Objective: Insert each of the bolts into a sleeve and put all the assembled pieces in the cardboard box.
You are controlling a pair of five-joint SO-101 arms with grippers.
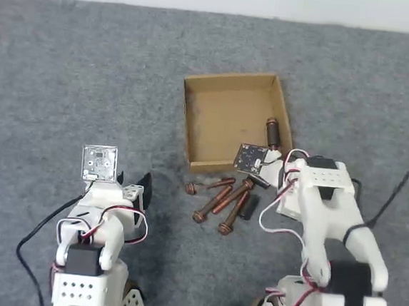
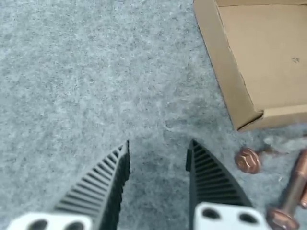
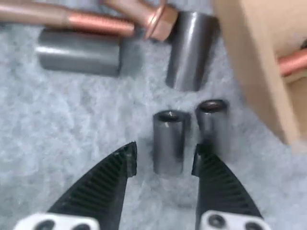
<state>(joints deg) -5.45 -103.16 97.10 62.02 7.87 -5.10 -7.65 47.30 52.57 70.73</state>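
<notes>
By the cardboard box point(image 3: 252, 67), the right gripper point(image 3: 164, 152) brackets a seemingly upright sleeve point(image 3: 169, 136).

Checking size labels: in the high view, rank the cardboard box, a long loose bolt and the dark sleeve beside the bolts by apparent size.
1. cardboard box
2. loose bolt
3. dark sleeve, shorter than the bolt

The high view looks steeply down from above and behind the left arm point(image 1: 101, 223) and right arm point(image 1: 328, 214), both at the frame's lower edge, with the box point(image 1: 229, 119) at centre and bolts point(image 1: 213, 202) just below it. The left wrist view rides close over the carpet point(image 2: 72, 72), facing past the left gripper point(image 2: 159, 142) to a box corner and bolts that the high view also shows. The right wrist view sits nearer still, facing past the right gripper point(image 3: 165, 145) onto sleeves point(image 3: 170, 158) beside the box wall.
</notes>
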